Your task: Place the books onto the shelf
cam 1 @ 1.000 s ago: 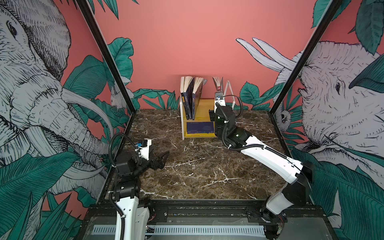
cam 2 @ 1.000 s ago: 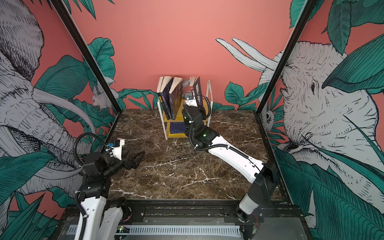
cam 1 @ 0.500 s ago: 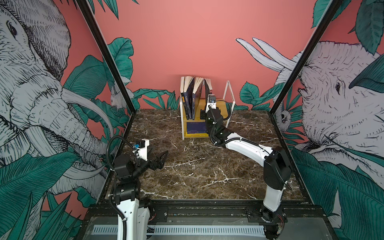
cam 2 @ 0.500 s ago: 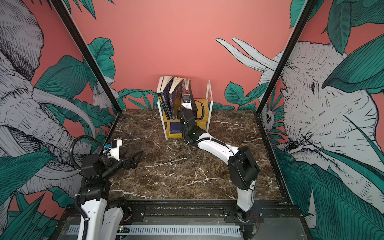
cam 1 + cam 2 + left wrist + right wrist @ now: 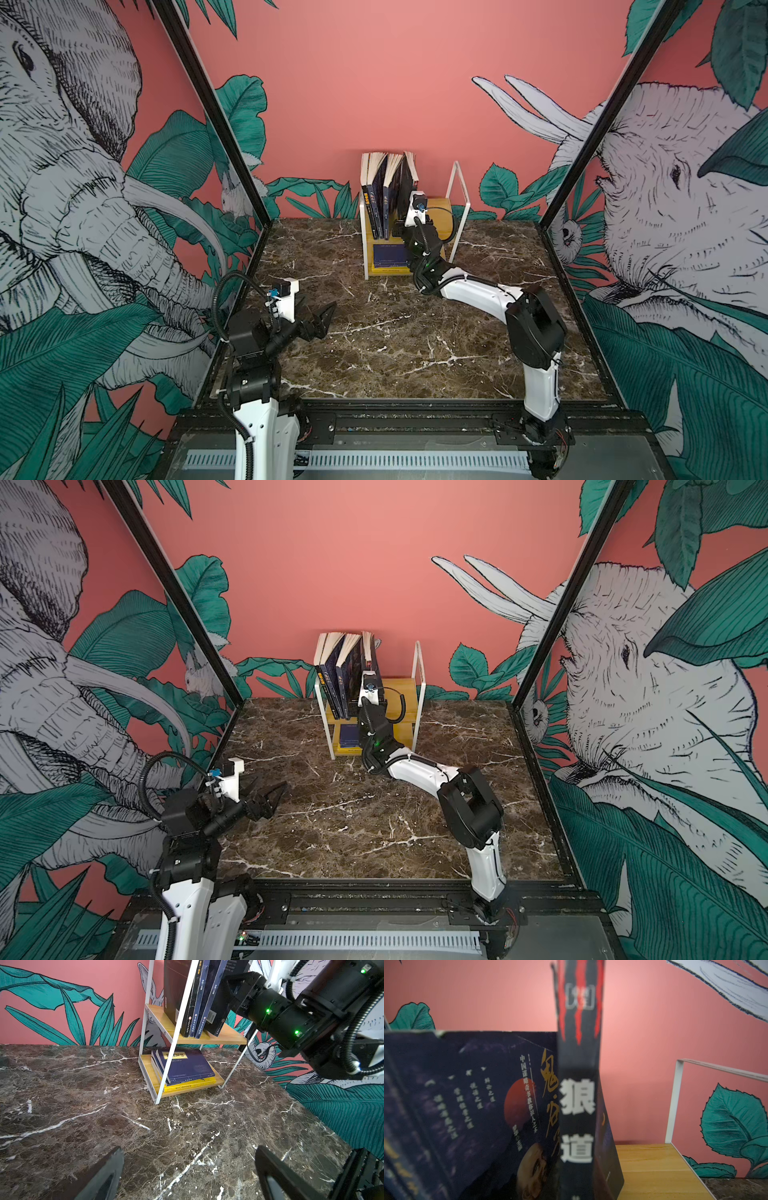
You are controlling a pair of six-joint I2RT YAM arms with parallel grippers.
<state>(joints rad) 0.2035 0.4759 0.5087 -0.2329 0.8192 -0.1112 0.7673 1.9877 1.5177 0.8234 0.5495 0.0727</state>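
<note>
Overall: a marble table [image 5: 395,332] carries a shelf [image 5: 440,205] [image 5: 405,688] at its far edge, against the pink wall [image 5: 374,83].
Shelf: two wooden boards in a white frame, seen from the near left in the left wrist view [image 5: 228,1039].
Upper board: four books stand at its left end. A brown book [image 5: 172,991] is outermost, then two purple books [image 5: 199,1001] [image 5: 384,195], then the black book [image 5: 405,187] [image 5: 374,658].
Black book: rightmost of the row, tilted, its top leaning away from the purple books and its lower corner down at the board [image 5: 218,1018]. Its spine fills the middle of the right wrist view [image 5: 579,1105], blurred.
Purple books: one cover with a man's portrait shows just beside that spine [image 5: 488,1105].
Right gripper: reaches over the shelf's front to the upper board [image 5: 400,226] [image 5: 355,706] and is clamped narrow on the black book's spine edge [image 5: 229,991].
Lower board: navy books [image 5: 185,1064] [image 5: 388,255] lie flat in a stack on a yellow book [image 5: 191,1084]. The top one shows a yellow label, and their number is hard to tell.
Left gripper: jaws spread wide, holding nothing [image 5: 316,316] [image 5: 266,796]. It hovers above the table's near left part, well apart from the shelf and pointing toward it [image 5: 189,1149].
</note>
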